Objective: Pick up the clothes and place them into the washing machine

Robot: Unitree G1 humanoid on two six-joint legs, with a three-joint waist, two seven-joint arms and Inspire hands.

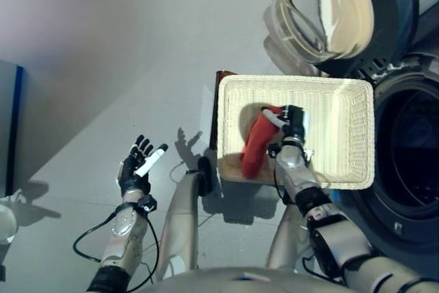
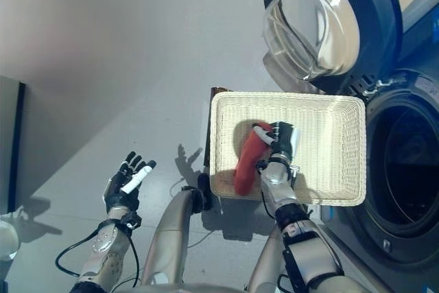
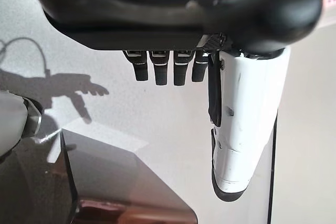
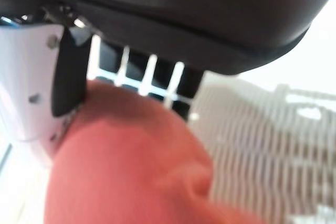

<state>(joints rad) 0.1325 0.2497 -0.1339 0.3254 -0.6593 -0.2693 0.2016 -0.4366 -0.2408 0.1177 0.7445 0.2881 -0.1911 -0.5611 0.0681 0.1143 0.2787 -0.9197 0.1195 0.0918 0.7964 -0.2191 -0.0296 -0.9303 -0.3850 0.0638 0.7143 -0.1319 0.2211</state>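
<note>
While the right hand (image 1: 293, 128) pinches a red cloth (image 1: 256, 146) inside the basket (image 1: 357, 135), the left hand (image 1: 137, 166) hangs open over the floor (image 1: 103, 66); the washer (image 1: 405, 156) stands open.

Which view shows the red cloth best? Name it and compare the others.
The left eye view: the whole red cloth lies in the white basket, right hand on it. The right eye view nearly matches. The right wrist view shows a close red bulge; the left wrist view shows none.

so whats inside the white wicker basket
A red cloth lies in the white wicker basket, with the right hand on it. The fingers past the cloth show in the right wrist view.
</note>
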